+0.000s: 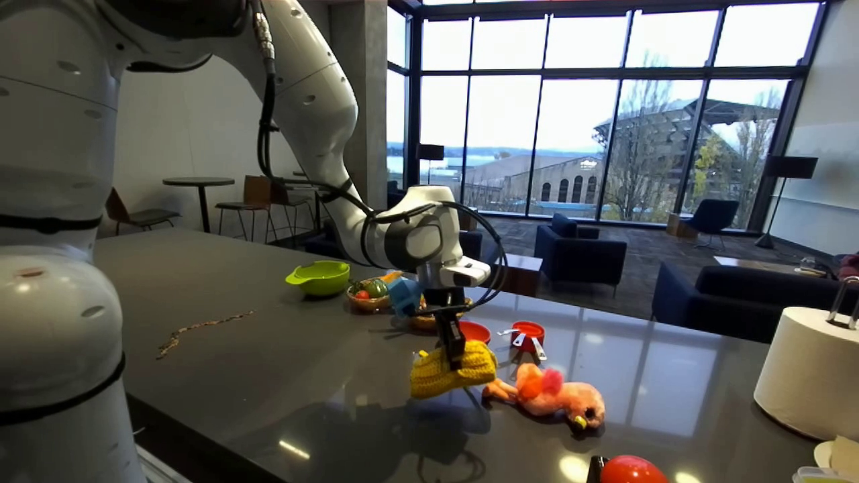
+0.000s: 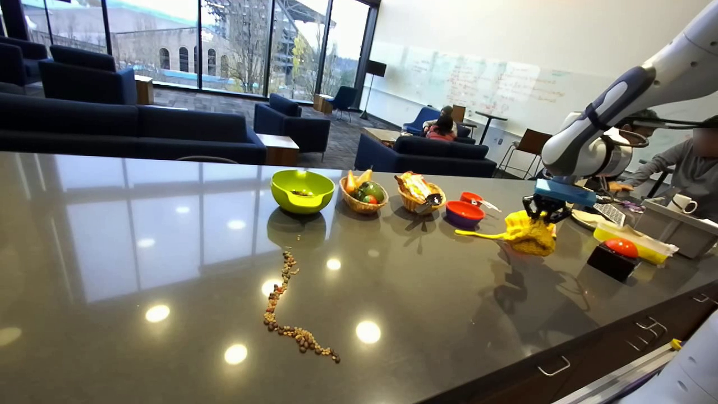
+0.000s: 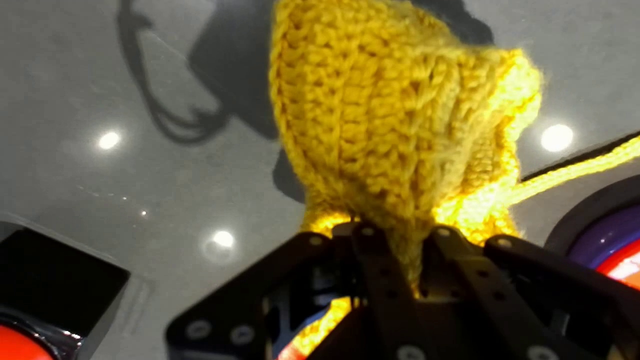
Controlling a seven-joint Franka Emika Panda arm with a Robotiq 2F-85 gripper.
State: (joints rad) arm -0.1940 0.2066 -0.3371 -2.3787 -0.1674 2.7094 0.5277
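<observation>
The tool (image 3: 406, 242), nearest in the wrist view, has its jaws almost together, gripping a pinched fold of a yellow knitted piece (image 3: 380, 115). The piece hangs above the bench (image 1: 268, 362), a yellow cord (image 2: 481, 234) trailing from it. Near it lie a pink plush toy (image 1: 567, 402), a red-and-purple bowl (image 2: 464, 213) and a black box with a red dome (image 2: 611, 264).

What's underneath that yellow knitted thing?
Below the yellow knitted thing, an exterior view shows the grey countertop, darkened by shadow. A pink plush toy shows right alongside; whether they touch, I can't tell. In the wrist view, the yellow knitted thing covers whatever is directly beneath.
</observation>
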